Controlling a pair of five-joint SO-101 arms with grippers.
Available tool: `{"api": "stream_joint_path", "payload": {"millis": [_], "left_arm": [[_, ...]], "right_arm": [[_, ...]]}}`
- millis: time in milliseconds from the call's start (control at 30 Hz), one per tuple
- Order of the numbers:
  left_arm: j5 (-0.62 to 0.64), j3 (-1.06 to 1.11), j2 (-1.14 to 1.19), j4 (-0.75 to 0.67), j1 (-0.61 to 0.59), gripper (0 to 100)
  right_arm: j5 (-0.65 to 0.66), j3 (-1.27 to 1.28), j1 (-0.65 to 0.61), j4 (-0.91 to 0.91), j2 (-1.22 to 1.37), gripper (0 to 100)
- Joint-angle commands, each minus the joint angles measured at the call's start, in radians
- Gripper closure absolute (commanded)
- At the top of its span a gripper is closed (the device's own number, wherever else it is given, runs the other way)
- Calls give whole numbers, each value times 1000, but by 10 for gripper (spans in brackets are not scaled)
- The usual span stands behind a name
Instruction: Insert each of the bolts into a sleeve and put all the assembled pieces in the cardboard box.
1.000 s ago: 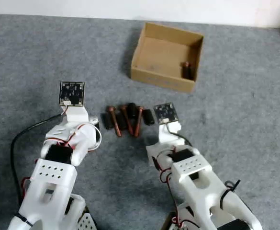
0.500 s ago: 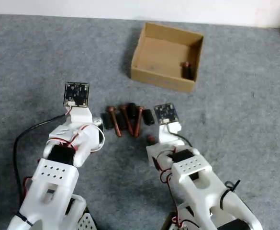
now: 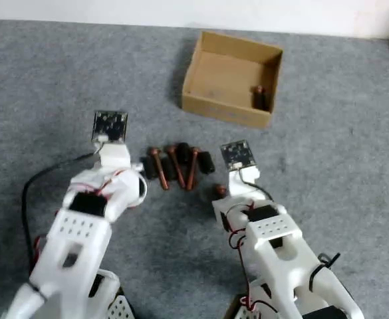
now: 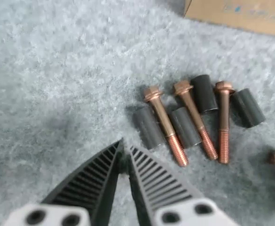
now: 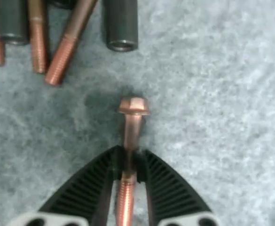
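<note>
Right hand [image 5: 129,155]: clamps copper-coloured hex-head metal bolt [image 5: 133,115], drawn clear of the rest | left hand [image 4: 126,151]: closed, empty, advanced toward dark cylindrical sleeves [image 4: 148,128] | insertion pending

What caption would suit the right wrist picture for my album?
Right gripper clamps a copper bolt by its shank, a black sleeve lying nearby on grey carpet.

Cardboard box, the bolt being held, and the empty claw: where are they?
cardboard box [image 3: 224,110], high view, front wall
held bolt [image 5: 133,106], right wrist view, hex head
left claw [image 4: 126,151], left wrist view, between its fingertips
</note>
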Motion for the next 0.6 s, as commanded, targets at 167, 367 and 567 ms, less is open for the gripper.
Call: {"api": "stream_joint_path", "payload": {"millis": [167, 367, 567], "left_arm": [[-11, -481, 605, 193, 18, 992], [-9, -642, 730, 310, 10, 992], [92, -650, 782, 315, 18, 835]], "right_arm": [[20, -12, 18, 19, -24, 993], [21, -10, 18, 16, -24, 993], [21, -10, 18, 16, -24, 993]]}}
